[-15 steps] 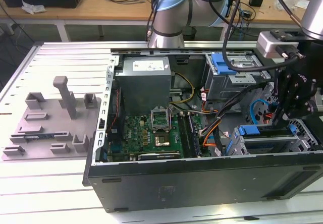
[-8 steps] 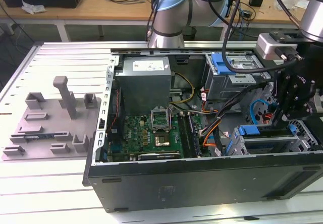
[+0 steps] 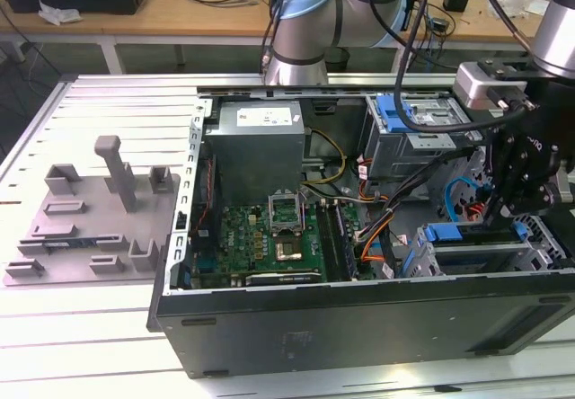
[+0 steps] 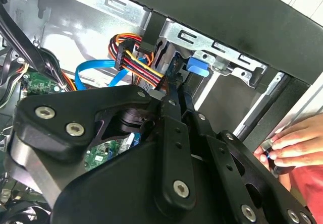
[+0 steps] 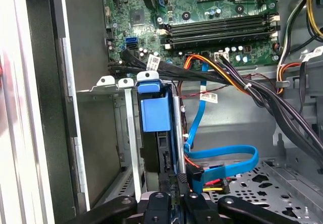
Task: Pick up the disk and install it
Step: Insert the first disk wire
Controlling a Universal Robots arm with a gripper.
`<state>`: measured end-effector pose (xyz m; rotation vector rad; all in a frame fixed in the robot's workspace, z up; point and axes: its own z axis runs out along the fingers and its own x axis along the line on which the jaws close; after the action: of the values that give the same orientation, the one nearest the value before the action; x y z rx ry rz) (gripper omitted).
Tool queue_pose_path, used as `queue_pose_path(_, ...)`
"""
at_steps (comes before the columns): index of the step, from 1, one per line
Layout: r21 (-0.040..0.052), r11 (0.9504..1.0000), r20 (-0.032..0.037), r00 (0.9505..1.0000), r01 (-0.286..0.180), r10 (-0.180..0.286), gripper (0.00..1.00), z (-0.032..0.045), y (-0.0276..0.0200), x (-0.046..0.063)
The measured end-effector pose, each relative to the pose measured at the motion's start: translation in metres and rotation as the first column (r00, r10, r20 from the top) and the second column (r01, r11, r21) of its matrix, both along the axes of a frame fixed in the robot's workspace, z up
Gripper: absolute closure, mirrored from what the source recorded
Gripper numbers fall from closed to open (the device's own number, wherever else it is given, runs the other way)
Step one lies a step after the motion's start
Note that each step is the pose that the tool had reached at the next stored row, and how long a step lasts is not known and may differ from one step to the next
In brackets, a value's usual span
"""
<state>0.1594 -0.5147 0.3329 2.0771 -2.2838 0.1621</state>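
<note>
The disk (image 5: 154, 114) stands on edge in a metal drive bay (image 5: 128, 133) at the corner of the open computer case, its blue carrier handle toward the motherboard. In the exterior view the same blue carrier (image 3: 446, 234) shows in the lower bay on the exterior view's right. My gripper (image 5: 174, 204) sits at the disk's other end, with one black finger on each side of its narrow edge, shut on it. The second wrist view shows my fingers (image 4: 171, 113) running close together toward a blue tab (image 4: 198, 67) by the bay rail.
Blue data cables (image 5: 222, 158) and orange-yellow power leads (image 5: 222, 67) hang right beside the bay. A second blue carrier (image 3: 413, 111) sits in the upper bay. The grey power supply (image 3: 260, 147) and motherboard (image 3: 269, 237) lie further left. A person's hands hold a small dark object beyond the case.
</note>
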Motion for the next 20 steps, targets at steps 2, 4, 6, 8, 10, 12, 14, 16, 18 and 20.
queue_pose_path(2, 0.0003, 1.0000, 0.0000, 1.0000, 0.000, 0.000, 0.84, -0.0002, 0.0001, 0.000)
queue_pose_path(4, 0.0009, 1.0000, -0.0001, 1.0000, 0.000, 0.000, 0.84, 0.0004, 0.0001, 0.000)
queue_pose_path(6, 0.0017, 1.0000, -0.0001, 1.0000, 0.000, 0.000, 0.84, 0.0020, 0.0001, 0.000)
queue_pose_path(8, 0.0006, 1.0000, -0.0001, 1.0000, 0.000, 0.000, 0.84, 0.0029, 0.0001, 0.000)
queue_pose_path(10, 0.0008, 1.0000, -0.0002, 1.0000, 0.000, 0.000, 0.84, 0.0036, 0.0001, 0.000)
queue_pose_path(12, 0.0008, 1.0000, -0.0002, 1.0000, 0.000, 0.000, 0.84, 0.0052, 0.0001, 0.000)
queue_pose_path(14, 0.0000, 1.0000, -0.0002, 1.0000, 0.000, 0.000, 0.84, 0.0089, 0.0001, 0.000)
queue_pose_path(16, 0.0007, 1.0000, 0.0000, 1.0000, 0.000, 0.000, 0.84, 0.0112, 0.0001, 0.000)
queue_pose_path(18, 0.0004, 1.0000, -0.0001, 1.0000, 0.000, 0.000, 0.84, 0.0116, 0.0001, 0.000)
queue_pose_path(20, 0.0005, 1.0000, 0.0000, 1.0000, 0.000, 0.000, 0.84, 0.0116, 0.0001, 0.000)
